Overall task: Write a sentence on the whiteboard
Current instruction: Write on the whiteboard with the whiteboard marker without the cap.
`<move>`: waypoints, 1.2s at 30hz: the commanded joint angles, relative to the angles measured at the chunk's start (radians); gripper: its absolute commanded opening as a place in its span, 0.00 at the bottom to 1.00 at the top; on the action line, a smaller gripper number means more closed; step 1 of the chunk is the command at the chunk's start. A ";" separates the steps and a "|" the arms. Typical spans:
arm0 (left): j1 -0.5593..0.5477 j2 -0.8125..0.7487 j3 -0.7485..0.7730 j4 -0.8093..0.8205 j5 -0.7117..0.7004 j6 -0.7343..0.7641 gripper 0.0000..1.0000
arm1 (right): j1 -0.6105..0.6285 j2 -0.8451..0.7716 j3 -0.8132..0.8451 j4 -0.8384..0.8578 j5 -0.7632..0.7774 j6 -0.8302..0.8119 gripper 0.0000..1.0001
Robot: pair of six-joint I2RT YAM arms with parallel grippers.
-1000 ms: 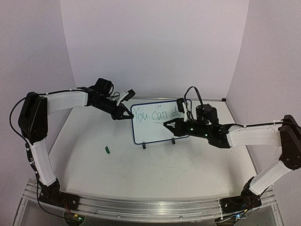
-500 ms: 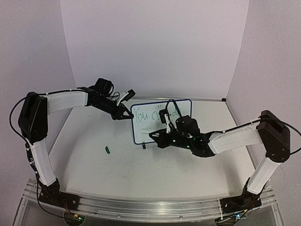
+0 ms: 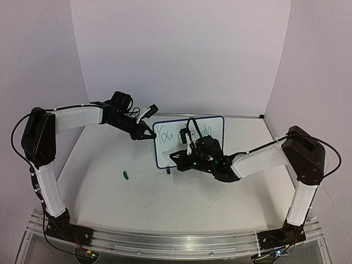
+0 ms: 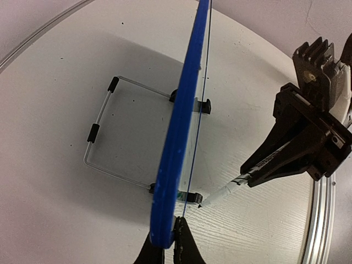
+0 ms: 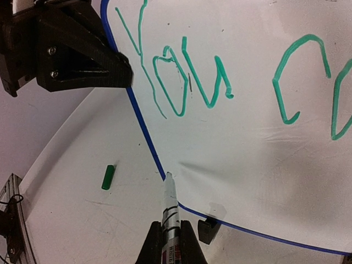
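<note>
— What's different from a second ago?

— The right gripper has swung from the middle of the whiteboard across to its lower-left corner. The left arm and the board have not shifted.

— What is it carrying?

— A marker, pinched between both fingers with the nib pointing forward. The nib sits at the board's face right beside the blue frame, low on the left. Whether it actually touches, I cannot tell.

— And the left gripper?

— Closed on the board's left edge: in its own wrist view the blue frame runs edge-on up from between the two fingertips. From the right wrist its black finger lies against the frame beside the first letter.

— Where does the board stand?

— Upright toward the back of the table, between the two arms, on a wire stand with black clip feet at its lower edge.

— The sentence?

— Green, along the top of the board: "You" reads plainly from the right wrist, then a "c" and the start of another letter cut off by the picture's edge. From above, the right arm hides the middle of the line. Below the writing the board is blank.

— Anything else?

— A green cap lies on the table, left of the board and well apart from both grippers.
</note>
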State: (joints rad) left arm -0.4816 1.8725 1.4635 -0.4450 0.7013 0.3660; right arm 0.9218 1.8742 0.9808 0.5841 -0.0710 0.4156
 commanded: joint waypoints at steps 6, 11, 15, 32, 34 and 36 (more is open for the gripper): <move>0.011 -0.001 -0.013 -0.003 -0.136 0.047 0.00 | 0.003 0.067 0.070 0.018 0.037 0.013 0.00; 0.011 -0.002 -0.011 -0.003 -0.136 0.047 0.00 | 0.003 0.080 0.084 0.007 0.068 0.020 0.00; 0.011 -0.003 -0.012 -0.003 -0.138 0.047 0.00 | 0.003 0.070 0.072 -0.001 0.122 0.025 0.00; 0.011 -0.003 -0.011 -0.003 -0.137 0.047 0.00 | 0.003 -0.027 -0.012 -0.013 0.222 0.014 0.00; 0.011 -0.003 -0.011 -0.003 -0.137 0.047 0.00 | 0.003 -0.031 -0.013 -0.013 0.203 0.010 0.00; 0.011 -0.003 -0.011 -0.004 -0.137 0.047 0.00 | 0.003 -0.038 -0.014 -0.012 0.163 0.001 0.00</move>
State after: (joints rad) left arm -0.4816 1.8725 1.4635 -0.4446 0.7006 0.3660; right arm 0.9367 1.8858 0.9750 0.5615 0.0925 0.4305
